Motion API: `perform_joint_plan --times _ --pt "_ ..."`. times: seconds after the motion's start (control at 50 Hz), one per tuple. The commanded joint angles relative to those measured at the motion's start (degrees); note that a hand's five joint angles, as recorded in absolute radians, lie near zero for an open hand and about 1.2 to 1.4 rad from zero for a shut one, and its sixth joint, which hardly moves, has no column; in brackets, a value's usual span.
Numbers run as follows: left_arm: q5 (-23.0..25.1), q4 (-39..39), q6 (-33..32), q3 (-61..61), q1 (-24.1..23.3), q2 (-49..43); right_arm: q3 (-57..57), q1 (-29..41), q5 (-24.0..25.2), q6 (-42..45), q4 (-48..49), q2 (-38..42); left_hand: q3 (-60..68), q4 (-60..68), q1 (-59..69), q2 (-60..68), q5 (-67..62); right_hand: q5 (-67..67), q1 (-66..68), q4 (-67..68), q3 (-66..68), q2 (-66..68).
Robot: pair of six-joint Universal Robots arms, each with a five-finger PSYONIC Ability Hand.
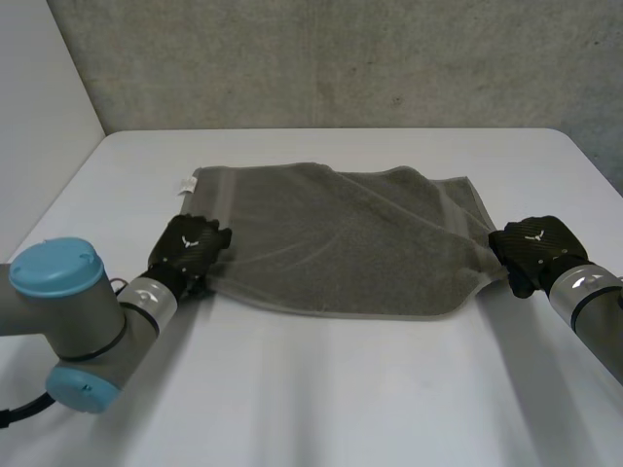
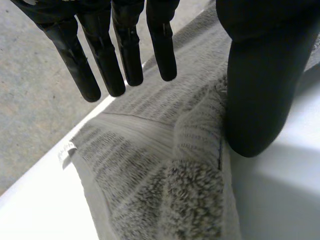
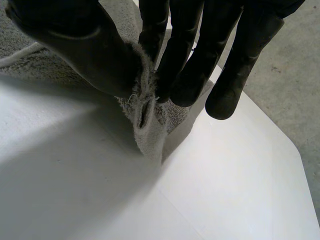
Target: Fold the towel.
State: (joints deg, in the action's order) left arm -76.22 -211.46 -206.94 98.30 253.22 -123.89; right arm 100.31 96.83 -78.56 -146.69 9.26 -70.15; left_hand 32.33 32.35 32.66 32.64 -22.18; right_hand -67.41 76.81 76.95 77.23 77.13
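Where the head view looks down, one towel lies on the tabletop. Its long axis runs from one hand to the other, a diagonal crease crosses its far half, and one label sits at its far left corner. The left hand rests on the near left corner and the right hand sits at the near right corner. With two hands, one at each end, neither is nearer: the towel stretches between them and away from both toward the far edge.

From the left wrist, the fingers are straight and spread above the towel. It lies under the palm and runs on past the fingertips toward the label. The thumb stands apart from them, its tip down by the towel's near edge, and nothing is pinched here.

From the right wrist, the fingers and thumb are clamped on a bunched corner of the towel, whose tip hangs down to the tabletop.

Judging by this, the fold should carry the near edge over toward the far one. The left hand must first close on its corner to match the right.
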Motion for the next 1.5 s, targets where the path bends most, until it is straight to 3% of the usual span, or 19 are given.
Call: perform_joint_plan --times 0.02,0.2,0.26,0.3,0.48,0.6,0.76,0.8,0.96,1.04,1.18,1.3,1.36,1.4,1.5 --pt "-0.2 0.0 0.5 -3.4 -0.1 -1.4 0.0 -0.1 0.0 0.0 0.1 0.0 12.0 12.0 11.7 11.7 -12.2 -2.6 3.2 3.0 2.8 2.9" --pt "-0.3 0.1 0.6 -1.0 -0.1 -0.8 -0.1 -0.1 0.1 0.0 0.1 0.1 13.9 13.9 13.6 13.6 -14.0 -2.6 3.2 3.0 2.8 2.9" --pt "-0.2 0.1 0.6 -0.1 -0.1 -0.7 -0.1 -0.1 0.0 0.0 0.1 0.3 24.8 24.8 24.5 24.5 -25.0 -2.6 3.2 3.0 2.8 2.9" --pt "0.1 0.1 0.6 -0.2 -0.1 -1.1 -0.1 -0.1 0.1 0.0 0.1 0.4 47.6 47.5 47.2 47.2 -47.7 -2.6 3.2 3.0 2.8 2.9" --pt "-0.3 0.8 0.5 0.1 0.0 1.3 -0.9 -0.5 0.1 -0.1 -0.6 -0.9 47.7 47.6 47.3 47.4 -47.8 -2.6 3.2 3.0 2.8 2.9" --pt "-0.4 1.2 0.3 4.3 0.3 11.4 -1.5 -0.4 -0.3 -0.1 -1.1 -5.7 47.7 47.6 47.3 47.4 -47.8 -2.6 3.2 3.0 2.8 2.9" --pt "-0.1 3.6 -0.3 12.8 0.3 24.2 -6.7 -1.3 2.6 4.2 -15.0 -12.8 47.7 47.6 47.3 47.4 -47.8 -2.6 3.2 3.0 2.8 2.9" --pt "0.0 5.1 -0.4 14.3 0.3 26.4 -8.2 -3.9 5.6 8.9 -23.8 -13.5 47.7 47.6 47.3 47.4 -47.8 -2.6 3.2 3.0 2.8 2.9" --pt "0.5 15.8 -0.5 19.7 1.8 35.6 -6.3 -10.9 11.3 23.3 -40.4 -15.6 47.7 47.6 47.3 47.4 -47.8 -2.6 3.2 3.0 2.8 2.9" --pt "0.7 23.1 -0.7 20.5 2.0 39.2 -6.4 -11.6 13.5 26.4 -43.9 -16.3 47.7 47.6 47.3 47.4 -47.8 -2.6 3.2 3.0 2.8 2.9" --pt "0.6 22.0 -1.6 18.3 3.3 37.7 -10.9 -11.4 14.7 23.7 -43.2 -15.2 47.7 47.6 47.3 47.4 -47.8 -2.6 3.2 3.0 2.8 2.9" --pt "0.3 16.0 -1.4 9.3 2.7 23.9 -17.3 -9.7 13.3 18.2 -39.1 -7.0 47.7 47.6 47.3 47.4 -47.8 -2.6 3.2 3.0 2.8 2.9" --pt "0.2 15.0 -1.0 3.1 2.5 16.3 -22.8 -6.4 9.8 14.8 -36.9 -1.6 47.7 47.6 47.3 47.4 -47.8 -2.6 3.2 3.0 2.8 2.9" --pt "0.2 14.8 -0.9 -0.3 2.1 12.7 -29.5 -1.8 4.8 12.5 -35.4 4.7 47.7 47.6 47.3 47.4 -47.8 -2.6 3.2 3.0 2.8 2.9" --pt "-0.1 14.7 -0.7 -10.8 1.3 2.4 -38.5 1.1 -0.4 10.2 -31.5 12.8 47.7 47.6 47.3 47.4 -47.8 -2.6 3.2 3.0 2.8 2.9"
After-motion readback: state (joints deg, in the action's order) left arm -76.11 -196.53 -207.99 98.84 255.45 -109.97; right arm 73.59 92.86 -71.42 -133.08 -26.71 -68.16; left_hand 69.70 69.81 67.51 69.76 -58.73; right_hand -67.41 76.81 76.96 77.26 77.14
